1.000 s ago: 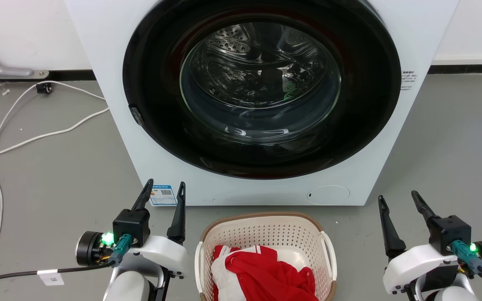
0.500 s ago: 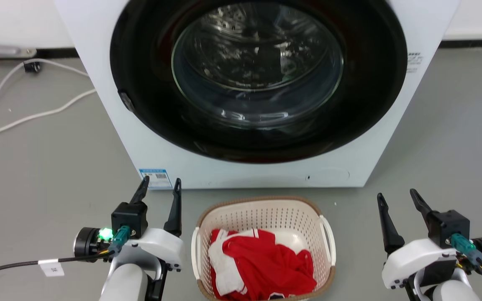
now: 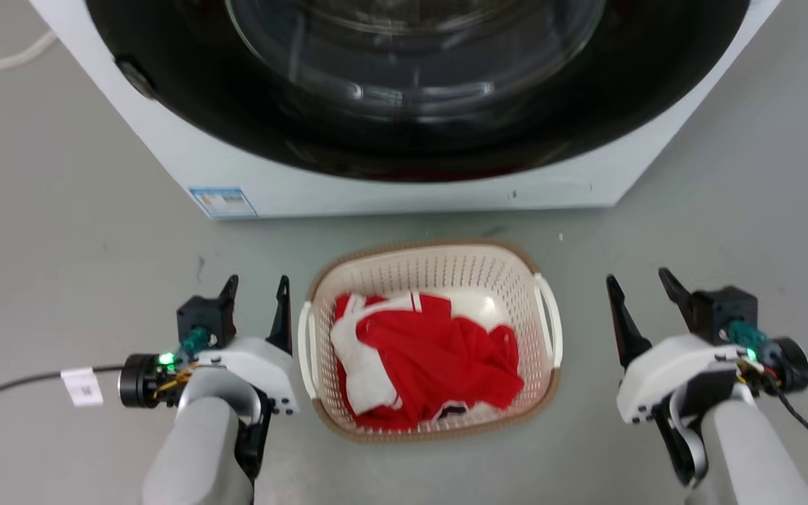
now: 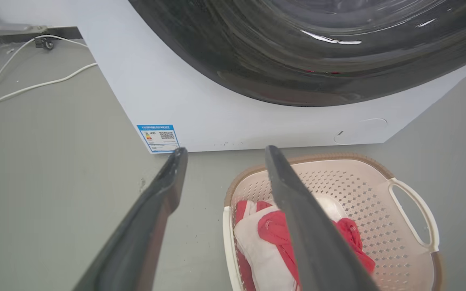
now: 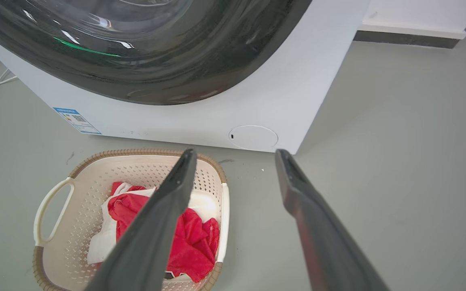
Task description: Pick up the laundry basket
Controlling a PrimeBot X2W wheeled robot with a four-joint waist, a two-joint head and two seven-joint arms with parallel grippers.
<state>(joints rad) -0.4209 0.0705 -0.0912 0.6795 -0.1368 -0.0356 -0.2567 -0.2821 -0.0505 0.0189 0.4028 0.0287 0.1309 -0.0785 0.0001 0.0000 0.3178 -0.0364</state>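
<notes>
Flanking the load on its left side, the left gripper [image 3: 257, 280] is seen with fingers moderately parted and nothing held, just beside the left handle [image 3: 304, 344]. The laundry basket [image 3: 439, 270] is found on the floor [image 3: 81, 231] between both arms, near the washer [image 3: 376, 200] front but apart from it. A red and white garment [image 3: 432, 351] is heaped loosely inside. Handling is judged as light, fairly stiff perforated plastic whose walls may flex if squeezed; little weight is added by the soft contents. A hold at both white handles, one per arm and lifted level, is preferred. Past the right handle [image 3: 553, 319], the right gripper [image 3: 637, 277] is likewise parted and empty, and is set farther off.
</notes>
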